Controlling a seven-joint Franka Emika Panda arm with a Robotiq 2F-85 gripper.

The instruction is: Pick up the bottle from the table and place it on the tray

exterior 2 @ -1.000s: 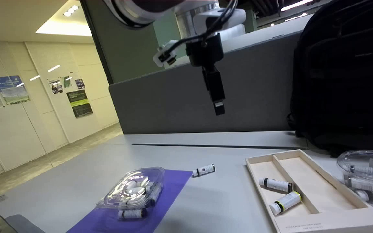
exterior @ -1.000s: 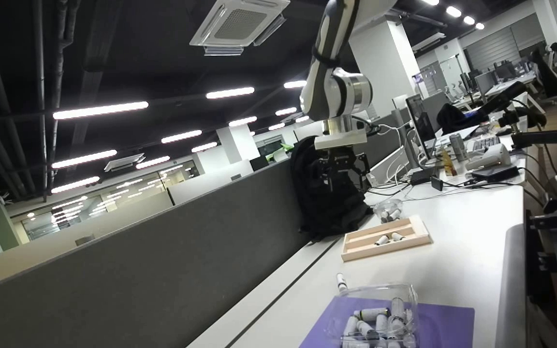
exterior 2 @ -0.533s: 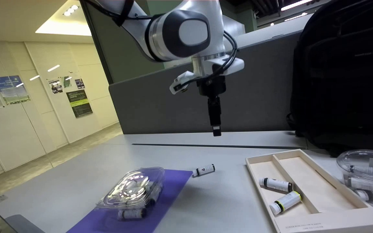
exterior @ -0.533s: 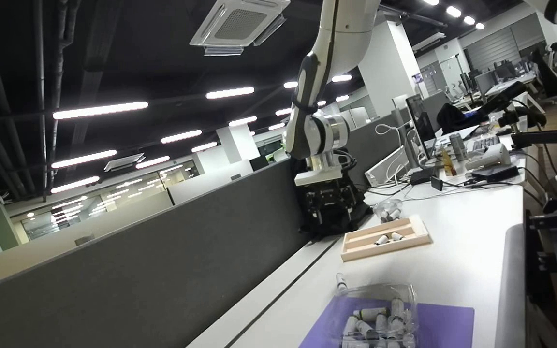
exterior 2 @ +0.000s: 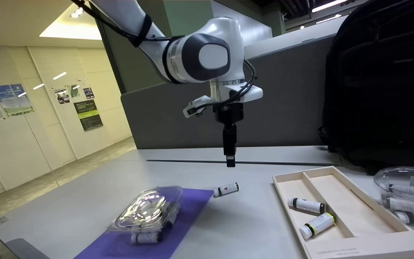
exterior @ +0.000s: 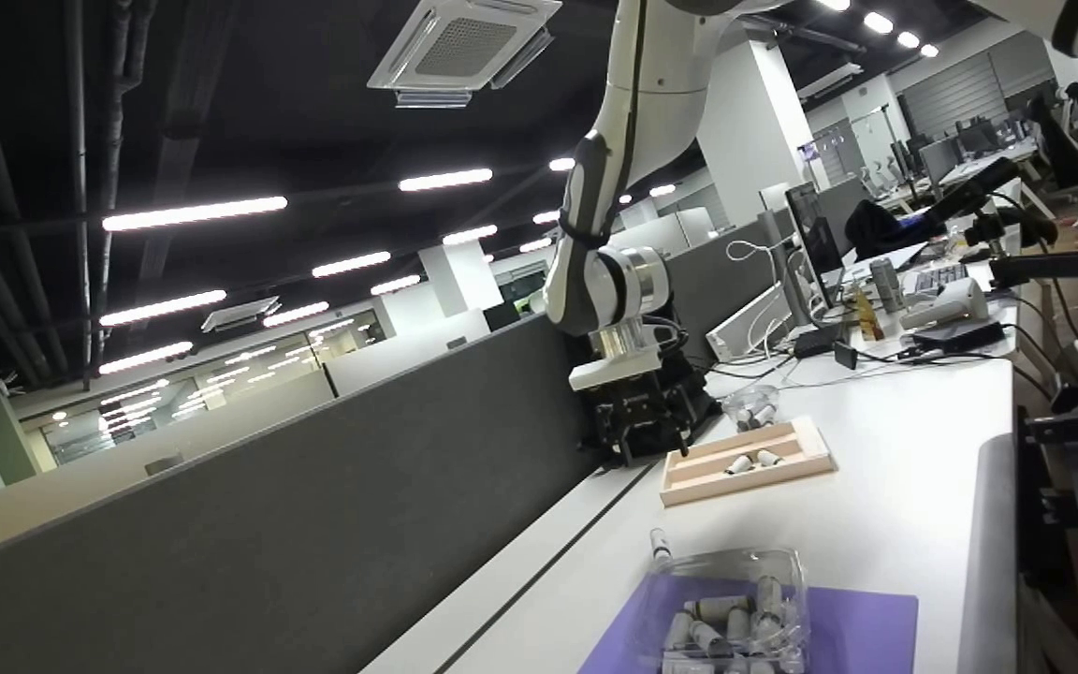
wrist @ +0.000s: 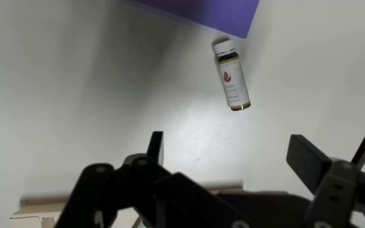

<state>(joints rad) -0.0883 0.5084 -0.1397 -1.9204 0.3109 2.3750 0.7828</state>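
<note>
I have the gripper [wrist: 227, 142] hanging above the table [exterior 2: 102, 187], pointing straight down and apart from the bottle [wrist: 233, 79]. Its fingers [wrist: 307, 158] stand wide, with white surface showing between them in the wrist view.

There I see the bottle lying on its side ahead of the fingertips, within the span between them, and I make out a red flame mark on its white label. It rests on the tabletop itself, nearer the long edge along the grey partition [exterior 2: 164, 118] than the opposite, front edge. Its white cap lies just beside a corner of the purple sheet [wrist: 230, 19], without touching it.

The sheet runs from there toward the front edge, and on it sits a clear plastic box [exterior 2: 146, 210] with several bottles [exterior: 717, 608] showing through. In an exterior view I see both between the tray [exterior 2: 358, 201] and the tabletop's front corner at lower left.

The wooden tray lies on the bottle's other side, farther from the short end edge. Two small bottles [exterior 2: 306, 205] lie in its compartment nearer the loose one. Past the tray I have a round clear tub [exterior 2: 397, 176] of more bottles [exterior 2: 410, 205], and a black backpack [exterior 2: 379, 86] stands by the partition edge.
</note>
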